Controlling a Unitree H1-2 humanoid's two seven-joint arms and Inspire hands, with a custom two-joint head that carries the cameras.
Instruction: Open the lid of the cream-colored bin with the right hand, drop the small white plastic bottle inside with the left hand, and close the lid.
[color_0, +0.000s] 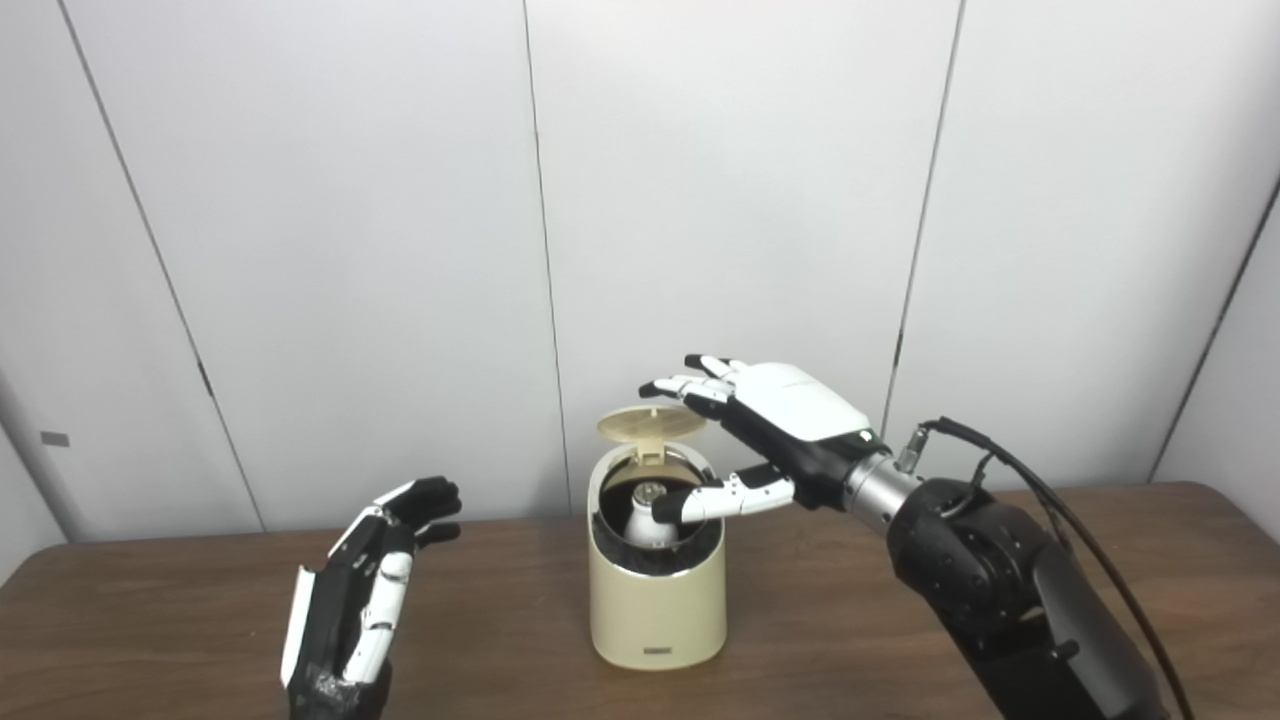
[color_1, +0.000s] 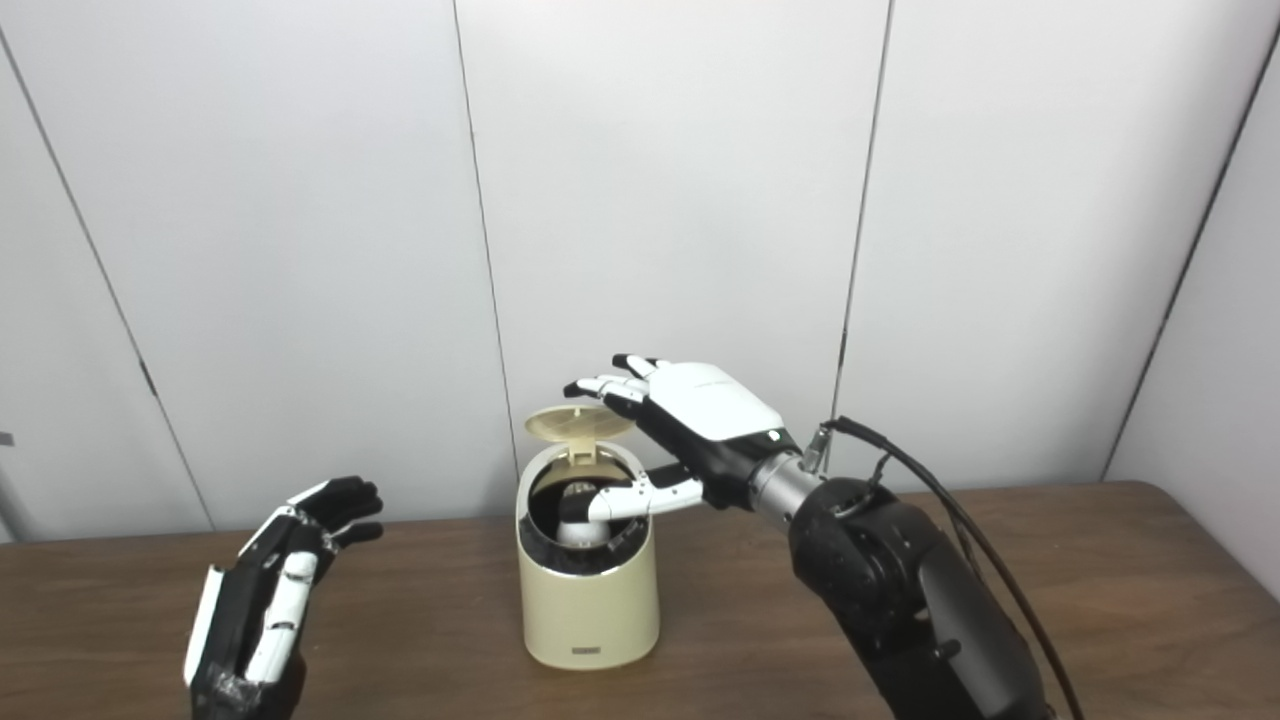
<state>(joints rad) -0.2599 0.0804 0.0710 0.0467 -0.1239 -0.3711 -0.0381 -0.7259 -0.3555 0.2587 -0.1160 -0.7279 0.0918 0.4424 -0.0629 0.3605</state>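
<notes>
right hand (color_0: 790, 420) over lid (color_0: 650, 422) — fingers spread, left hand (color_0: 365, 595) upright

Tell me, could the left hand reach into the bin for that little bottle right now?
Probably not: the right hand hangs over the bin, thumb across its mouth above the bottle.
</notes>
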